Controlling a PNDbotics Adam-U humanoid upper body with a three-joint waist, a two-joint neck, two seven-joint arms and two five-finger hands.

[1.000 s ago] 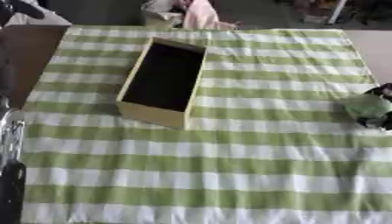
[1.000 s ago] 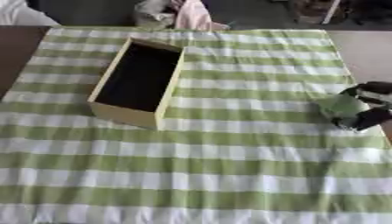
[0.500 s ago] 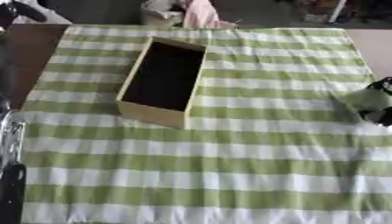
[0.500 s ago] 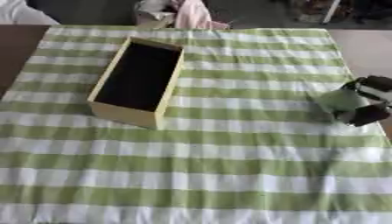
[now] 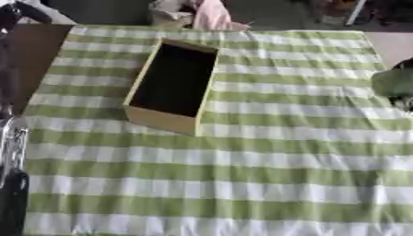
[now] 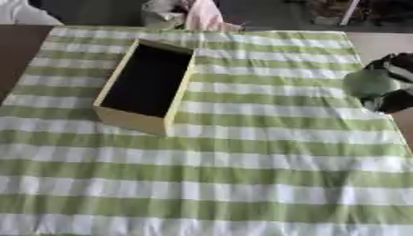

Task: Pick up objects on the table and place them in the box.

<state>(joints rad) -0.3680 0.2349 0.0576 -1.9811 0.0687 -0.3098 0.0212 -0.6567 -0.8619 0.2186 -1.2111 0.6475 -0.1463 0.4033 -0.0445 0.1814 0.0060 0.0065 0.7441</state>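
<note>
One green object in hand, box still to reach.

Near the 3 o'clock edge the right hand (image 6: 389, 87) has its fingers curled round a pale green ball (image 6: 367, 84), held above the checked cloth (image 6: 242, 175) on the surface. From it the box (image 6: 144, 120) lies toward 9 o'clock, well apart, open and dark inside, long axis running 12 to 6, slightly tilted. Bare cloth between leaves free room. Left hand raised, empty. Farthest, pink fabric (image 6: 202, 14) at 12.
</note>
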